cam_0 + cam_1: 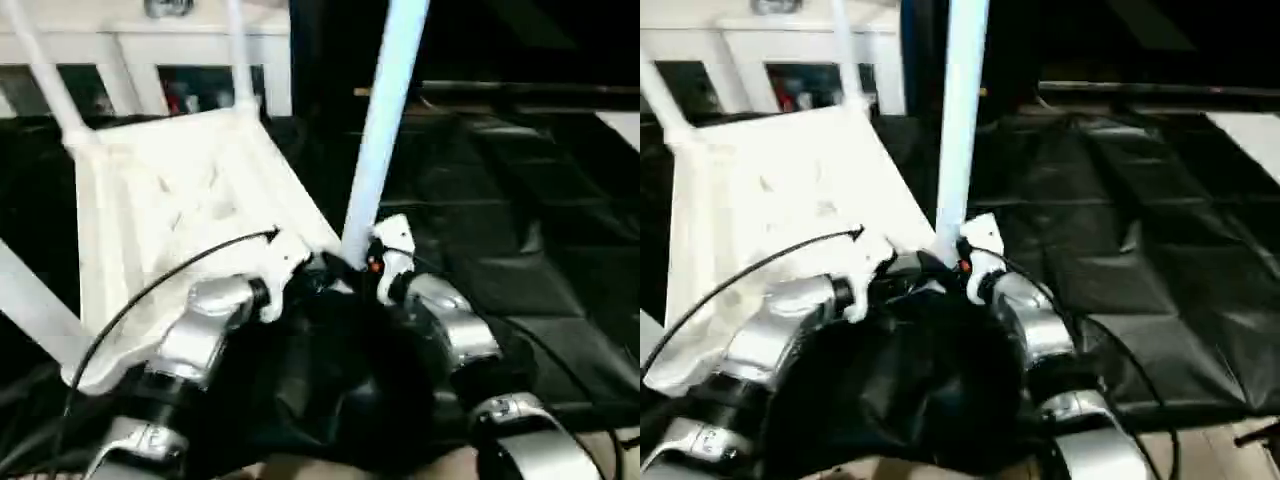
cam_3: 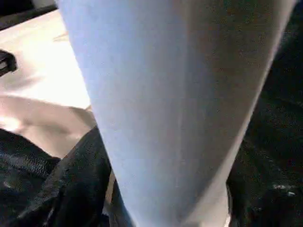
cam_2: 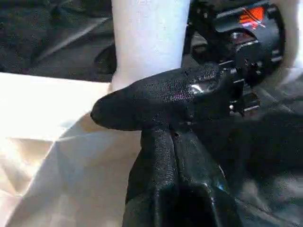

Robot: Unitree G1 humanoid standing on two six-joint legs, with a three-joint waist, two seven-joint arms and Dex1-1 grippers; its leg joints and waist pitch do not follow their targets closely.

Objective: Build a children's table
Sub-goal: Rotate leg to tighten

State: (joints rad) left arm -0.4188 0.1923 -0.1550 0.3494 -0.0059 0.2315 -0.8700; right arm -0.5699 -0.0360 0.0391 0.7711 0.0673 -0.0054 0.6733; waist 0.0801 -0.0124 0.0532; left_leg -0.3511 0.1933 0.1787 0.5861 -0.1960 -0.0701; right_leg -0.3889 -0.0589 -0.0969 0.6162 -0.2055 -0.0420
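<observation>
both silver forearms reach forward and meet at the near corner of the tabletop (image 1: 170,210), the left gripper (image 1: 300,275) clenched empty there, the right gripper (image 1: 362,268) spread around the base of the upright leg (image 1: 385,110). that corner's socket is hidden behind the grippers. the white ribbed tabletop lies underside up on the black cloth (image 1: 520,250), with other legs rising from its far corners.

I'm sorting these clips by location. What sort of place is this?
Probably an indoor room or lab set up for assembly: black padded mats cover the floor, and a white glass-door cabinet stands behind the upturned tabletop.
</observation>
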